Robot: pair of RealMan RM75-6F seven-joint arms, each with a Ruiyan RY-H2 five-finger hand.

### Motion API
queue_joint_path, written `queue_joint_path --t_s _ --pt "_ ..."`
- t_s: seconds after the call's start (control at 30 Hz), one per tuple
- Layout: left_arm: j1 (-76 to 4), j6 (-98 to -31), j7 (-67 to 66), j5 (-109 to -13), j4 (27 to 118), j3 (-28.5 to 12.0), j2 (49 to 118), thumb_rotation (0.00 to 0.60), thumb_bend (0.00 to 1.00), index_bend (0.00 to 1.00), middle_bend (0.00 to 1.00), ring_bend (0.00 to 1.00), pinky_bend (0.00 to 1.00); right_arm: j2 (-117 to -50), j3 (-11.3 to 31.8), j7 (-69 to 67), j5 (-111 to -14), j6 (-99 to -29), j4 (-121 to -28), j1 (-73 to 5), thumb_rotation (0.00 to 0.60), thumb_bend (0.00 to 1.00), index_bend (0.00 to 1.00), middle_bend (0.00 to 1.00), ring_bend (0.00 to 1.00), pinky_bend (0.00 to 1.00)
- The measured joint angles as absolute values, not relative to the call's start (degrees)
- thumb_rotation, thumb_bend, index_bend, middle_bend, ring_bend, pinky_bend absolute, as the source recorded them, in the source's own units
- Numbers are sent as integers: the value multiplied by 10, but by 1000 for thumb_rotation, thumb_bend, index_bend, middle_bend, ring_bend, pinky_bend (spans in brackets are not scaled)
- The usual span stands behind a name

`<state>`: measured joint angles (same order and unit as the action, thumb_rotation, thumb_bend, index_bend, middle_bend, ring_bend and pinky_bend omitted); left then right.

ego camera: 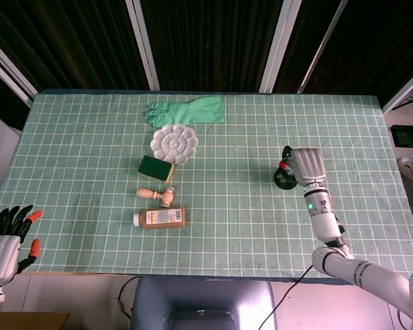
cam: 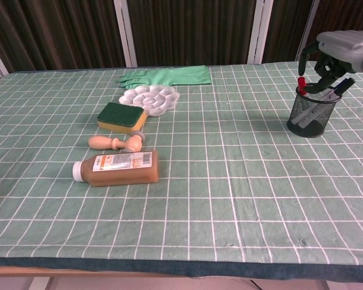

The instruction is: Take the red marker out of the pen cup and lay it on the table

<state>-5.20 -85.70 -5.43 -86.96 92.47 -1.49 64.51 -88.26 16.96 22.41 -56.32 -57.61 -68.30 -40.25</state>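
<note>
The black mesh pen cup (cam: 313, 115) stands upright at the right of the table, with the red marker (cam: 302, 84) poking out of its left side and darker pens leaning to the right. My right hand (cam: 336, 48) hovers over the cup, its dark fingers (cam: 304, 60) curved down on either side of the red cap; a grip is not evident. From the head view the right hand (ego camera: 306, 165) covers only the right part of the pen cup (ego camera: 283, 180), and the red marker (ego camera: 283, 166) tip shows. My left hand (ego camera: 5, 237) hangs off the table's near left corner, fingers spread and holding nothing.
A green rubber glove (ego camera: 189, 110) lies at the back, with a white paint palette (ego camera: 174, 143), a green sponge (ego camera: 155, 168), a wooden stamp (ego camera: 157, 196) and a brown bottle (ego camera: 160, 218) on its side in a line toward the front. Green gridded cloth covers the table (ego camera: 248, 227).
</note>
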Motion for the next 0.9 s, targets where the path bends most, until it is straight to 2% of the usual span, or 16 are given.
queue_joint_path --t_s 0.4,0.9 --pt "-52 -856 -52 -869 925 -15 644 600 511 206 97 15 58 -902 165 195 -585 -576 -645 -407 600 517 640 1000 1000 960" --pt "-52 -856 -51 -870 924 -16 645 600 511 206 97 15 58 -909 163 179 -595 -576 -628 -406 600 561 665 1000 1000 964"
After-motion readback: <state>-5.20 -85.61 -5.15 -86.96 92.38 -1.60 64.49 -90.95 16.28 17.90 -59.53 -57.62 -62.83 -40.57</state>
